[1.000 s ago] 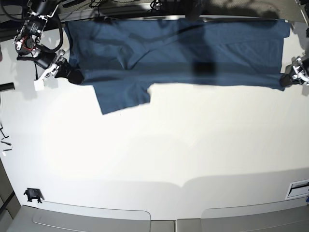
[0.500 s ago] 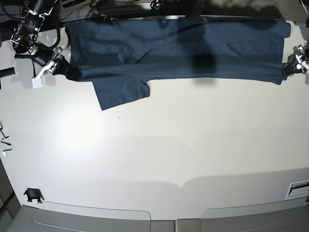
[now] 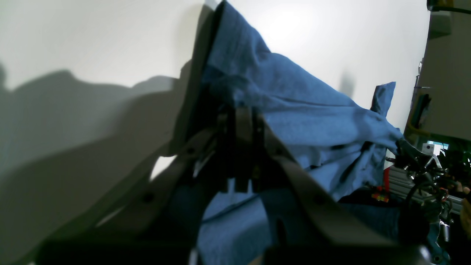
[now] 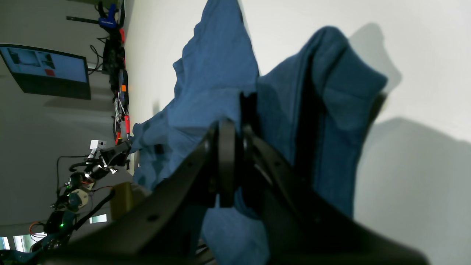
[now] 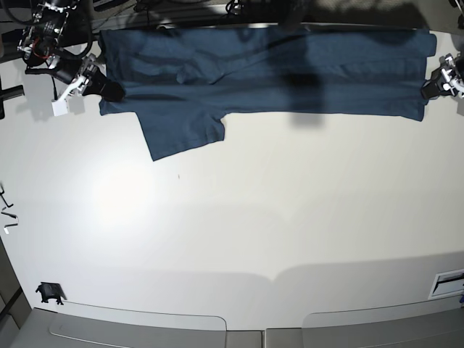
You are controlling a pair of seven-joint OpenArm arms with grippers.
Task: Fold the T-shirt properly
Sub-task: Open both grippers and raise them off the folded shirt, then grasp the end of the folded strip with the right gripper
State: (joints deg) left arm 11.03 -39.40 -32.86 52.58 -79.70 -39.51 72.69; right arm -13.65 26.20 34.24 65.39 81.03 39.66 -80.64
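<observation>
One T-shirt (image 5: pixel 268 72) lies stretched in a long band along the far edge of the white surface (image 5: pixel 239 217), with one sleeve (image 5: pixel 185 134) hanging toward the near side. There are two grippers. The right gripper (image 5: pixel 109 90) has its fingers closed on the T-shirt's end beside the sleeve. The left gripper (image 5: pixel 429 88) has its fingers closed on the opposite end of the T-shirt.

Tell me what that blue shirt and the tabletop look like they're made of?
The T-shirt looks like soft matte knit, likely cotton: it drapes and creases, with a fine weave in the wrist views. The table seems a smooth white laminate or painted board, faintly glossy from the light patch.
</observation>
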